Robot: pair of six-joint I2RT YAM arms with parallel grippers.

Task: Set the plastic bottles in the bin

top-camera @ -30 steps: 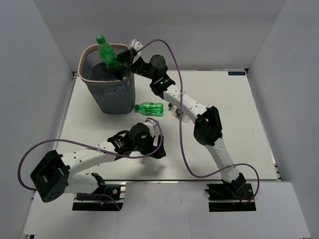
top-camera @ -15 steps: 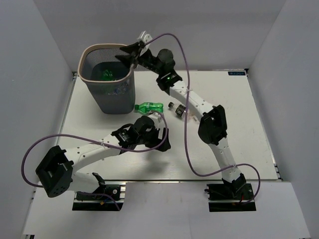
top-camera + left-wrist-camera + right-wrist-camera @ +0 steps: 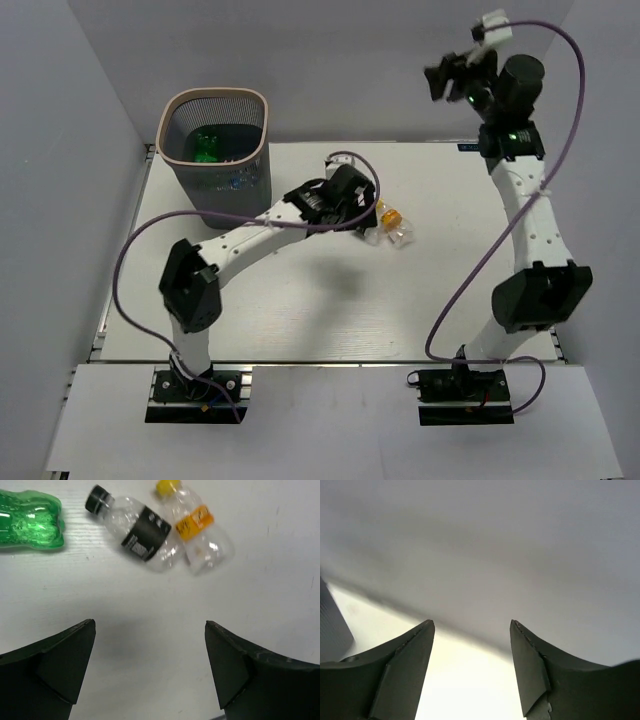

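Now the left gripper (image 3: 150,624) hangs wide open, empty, above the table (image 3: 150,590) — a black-capped bottle (image 3: 142,535) and an orange-labelled bottle (image 3: 197,527) at its 12 o'clock, a green bottle (image 3: 30,520) at 10. The right gripper (image 3: 471,622), high up, is likewise open and empty. A second green bottle (image 3: 205,145) lies in the bin (image 3: 214,92).

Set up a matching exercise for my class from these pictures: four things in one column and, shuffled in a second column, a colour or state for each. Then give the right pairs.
Things
1. bin
2. black-capped bottle
3. orange-labelled bottle
4. right gripper

Colour or state
A. has a yellow cap
B. jaws open, holding nothing
C. has a green bottle inside
D. wears a black label

Pairs: 1-C; 2-D; 3-A; 4-B
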